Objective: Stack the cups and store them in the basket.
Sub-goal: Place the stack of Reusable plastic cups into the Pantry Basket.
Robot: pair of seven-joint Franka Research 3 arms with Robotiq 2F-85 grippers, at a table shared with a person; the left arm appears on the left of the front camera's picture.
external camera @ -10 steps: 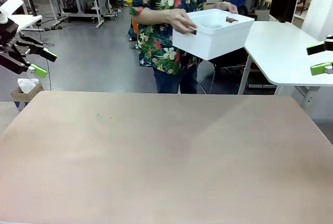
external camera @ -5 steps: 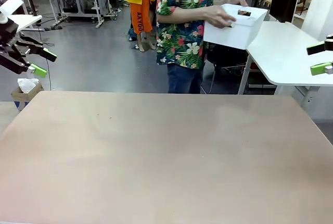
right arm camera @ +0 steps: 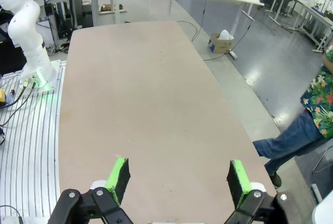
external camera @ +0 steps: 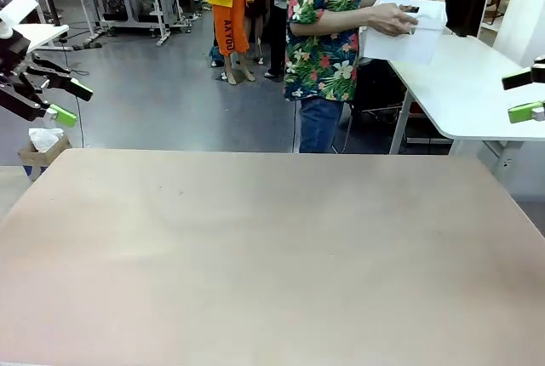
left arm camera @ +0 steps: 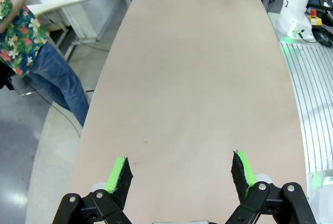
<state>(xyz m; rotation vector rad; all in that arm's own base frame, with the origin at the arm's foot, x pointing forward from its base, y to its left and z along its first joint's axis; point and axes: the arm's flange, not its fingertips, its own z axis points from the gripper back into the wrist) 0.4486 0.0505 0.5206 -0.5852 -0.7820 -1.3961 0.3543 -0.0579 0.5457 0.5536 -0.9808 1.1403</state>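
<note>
— Basket (external camera: 411, 30) location? It was facing our table (external camera: 272, 247) 1 second ago.
— Off it now; the person's hand (external camera: 393, 17) has swung it over the white side table (external camera: 464, 85). No cups visible.
— Grippers?
— Left gripper (external camera: 66, 102) and right gripper (external camera: 521, 96) hang at the edges, jaws spread, both holding nothing. Task looks finished.

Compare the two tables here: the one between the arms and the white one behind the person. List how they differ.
The near table has a tan-pink top; the far white table is plain white. The near table lies between the left gripper and right gripper, both open; the white table stands beyond, beside the person, who holds the basket over it. Both have flat tops with rounded corners.
</note>
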